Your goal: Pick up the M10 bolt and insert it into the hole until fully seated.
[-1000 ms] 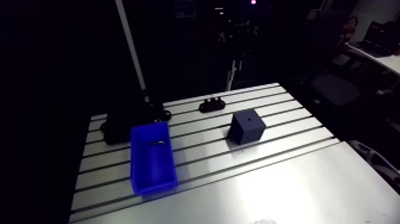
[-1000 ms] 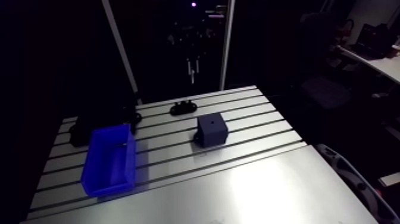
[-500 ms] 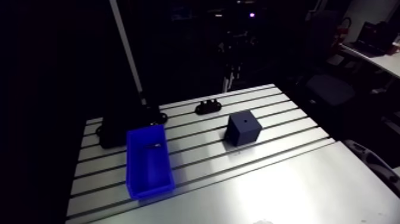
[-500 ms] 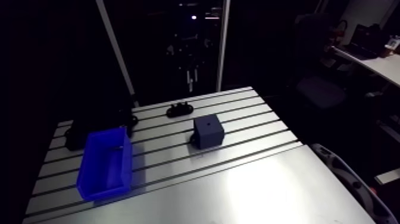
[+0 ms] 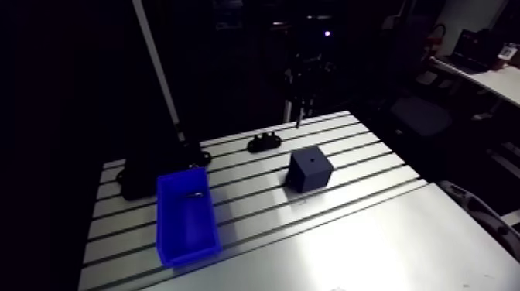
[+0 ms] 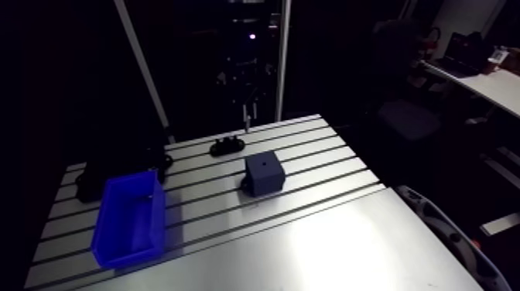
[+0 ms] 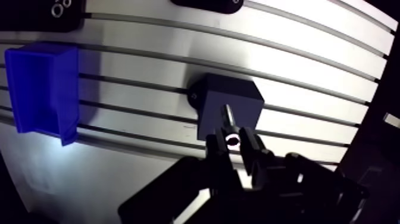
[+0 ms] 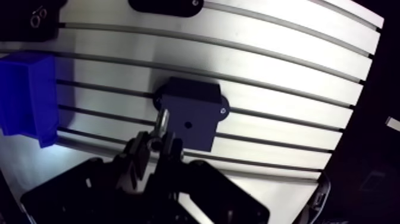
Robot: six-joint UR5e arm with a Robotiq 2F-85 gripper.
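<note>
- The table (image 7: 297, 71) carries everything. Its slotted top holds the bin, the block and a low black holder (image 5: 265, 142) at the far side.
- The blue bin (image 7: 41, 89) stands well apart from the block, off to one side of the gripper. In the arm view a small dark piece lies inside it, too small to name.
- The dark block (image 7: 238, 98) sits on the table just ahead of and under the gripper, its top face turned up.
- The gripper (image 7: 233, 143) hangs above the block. Its fingers (image 7: 215, 149) are drawn in narrow and clamp the bolt between them.
- The bolt (image 7: 228, 119) is off the table and in the grasp, so the pick-up looks done. Its shank points down from the fingers toward the block.
- The hole (image 8: 188, 125) shows as a small dark spot on the block's top face, open, with nothing in it.
- The wrist view shows the bolt's tip near the hole but apart from it. Whether it is lined up cannot be told.
- What looks left, as I judge it: centre the tip over the hole, lower the bolt in, push until the head seats, then let go.
</note>
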